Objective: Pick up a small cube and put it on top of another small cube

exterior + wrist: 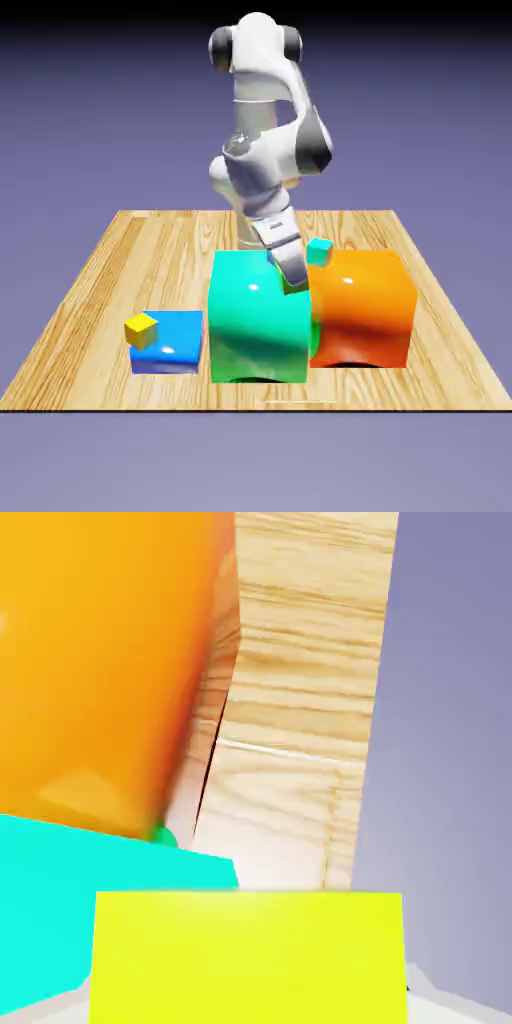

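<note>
Right at the hand cam's 6 o'clock we see the gripper [250, 997] pinching the small cube [248, 957], lime, filling the frame btm. At 8 o'clock a tiny cyan cube [90, 897], w/ the big orange block [100, 662] at 11. Farther off, the table [300, 662] at 12. Ext. view: teal block [256, 320] centre, blue block [170, 345] and yellow cube [141, 330] at 8 o'clock.
</note>
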Controlling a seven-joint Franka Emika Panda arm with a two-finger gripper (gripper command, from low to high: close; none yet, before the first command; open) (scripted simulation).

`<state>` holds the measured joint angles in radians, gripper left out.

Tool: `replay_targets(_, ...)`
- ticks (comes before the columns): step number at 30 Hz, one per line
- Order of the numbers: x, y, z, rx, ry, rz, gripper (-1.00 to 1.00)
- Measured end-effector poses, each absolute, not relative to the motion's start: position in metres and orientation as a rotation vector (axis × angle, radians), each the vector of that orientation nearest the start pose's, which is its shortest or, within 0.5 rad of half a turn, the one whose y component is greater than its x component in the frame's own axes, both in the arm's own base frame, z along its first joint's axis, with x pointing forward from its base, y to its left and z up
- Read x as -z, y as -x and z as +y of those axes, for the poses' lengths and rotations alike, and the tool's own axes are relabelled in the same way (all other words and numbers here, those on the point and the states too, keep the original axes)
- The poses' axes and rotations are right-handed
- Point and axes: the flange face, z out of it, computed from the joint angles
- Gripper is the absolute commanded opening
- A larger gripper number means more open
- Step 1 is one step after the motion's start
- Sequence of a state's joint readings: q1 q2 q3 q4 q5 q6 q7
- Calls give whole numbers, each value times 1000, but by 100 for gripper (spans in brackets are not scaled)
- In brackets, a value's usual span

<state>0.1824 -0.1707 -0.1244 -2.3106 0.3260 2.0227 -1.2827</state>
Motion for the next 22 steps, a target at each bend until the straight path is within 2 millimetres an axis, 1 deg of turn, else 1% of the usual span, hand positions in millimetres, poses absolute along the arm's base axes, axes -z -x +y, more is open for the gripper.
replay_targets(6, -442, -410, 56, 29, 2020, -2033, -100)
replay_targets(12, -465, -347, 57, -94, 1644, -2403, -100)
replay_targets(13, -467, -341, 48, -70, 1634, -2429, -100)
replay_targets(15, -467, -340, 46, -64, 1637, -2431, -100)
replay_targets(19, -406, -333, 49, -64, 1638, -2431, -100)
replay_targets(20, -398, -331, 50, -64, 1637, -2431, 100)
replay_targets(22, -398, -331, 50, -61, 1636, -2430, 100)
